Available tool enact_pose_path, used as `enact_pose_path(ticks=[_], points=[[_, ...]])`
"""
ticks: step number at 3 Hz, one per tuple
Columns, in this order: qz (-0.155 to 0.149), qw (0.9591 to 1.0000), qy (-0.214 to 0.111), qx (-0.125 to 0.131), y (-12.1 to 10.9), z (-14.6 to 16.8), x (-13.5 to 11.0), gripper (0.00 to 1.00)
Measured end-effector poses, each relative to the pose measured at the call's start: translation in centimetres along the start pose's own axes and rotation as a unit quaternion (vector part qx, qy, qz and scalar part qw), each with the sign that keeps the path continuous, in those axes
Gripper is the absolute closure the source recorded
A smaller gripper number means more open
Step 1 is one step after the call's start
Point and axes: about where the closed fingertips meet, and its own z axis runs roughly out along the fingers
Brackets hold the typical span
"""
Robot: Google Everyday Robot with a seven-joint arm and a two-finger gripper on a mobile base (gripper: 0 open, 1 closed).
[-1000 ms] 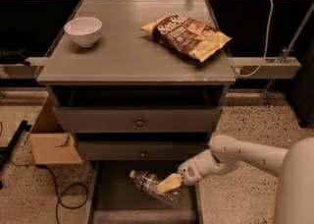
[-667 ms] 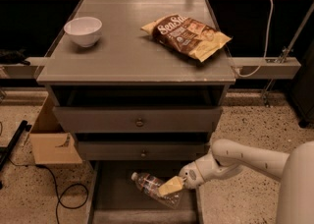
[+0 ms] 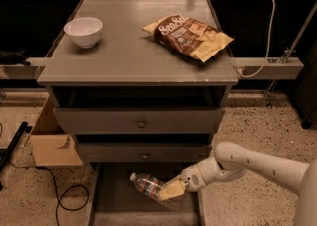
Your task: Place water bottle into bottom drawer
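The yellowish pincer (image 3: 173, 190), on a white arm (image 3: 257, 163) reaching in from the right, grips the base end of the small clear ribbed plastic water bottle (image 3: 147, 185) and hides that end. The bottle tilts, white cap up-left, over the open wide grey bottom drawer (image 3: 114, 201). Whether it touches the floor cannot be told. The drawer's front is cut off below. On the grey cabinet (image 3: 124, 61) above sit a white bowl (image 3: 83, 30) and a brown-yellow snack bag (image 3: 188, 34).

Chip bag (image 3: 190, 35) on cabinet top (image 3: 124, 56): big white letters, approx. "SenSa…", rest & small print unreadable. Water bottle (image 3: 148, 186) label band: no legible txt. Gripper (image 3: 173, 189) clamps the bottle over bottom drawer (image 3: 111, 200), right side.
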Motion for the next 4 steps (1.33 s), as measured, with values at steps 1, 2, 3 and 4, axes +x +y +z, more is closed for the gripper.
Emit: enact_pose_path(ticks=[1, 2, 3, 4], points=[[-0.065, 0.9978, -0.001, 0.013, 1.1, -0.4, -0.9, 1.0], [-0.069, 0.9976, -0.001, 0.012, 1.1, -0.3, -1.0, 1.0], [-0.061, 0.9979, 0.009, 0.018, 0.8, 0.4, -1.2, 1.0], [-0.055, 0.9973, 0.028, 0.039, -0.4, 1.7, -1.6, 1.0]])
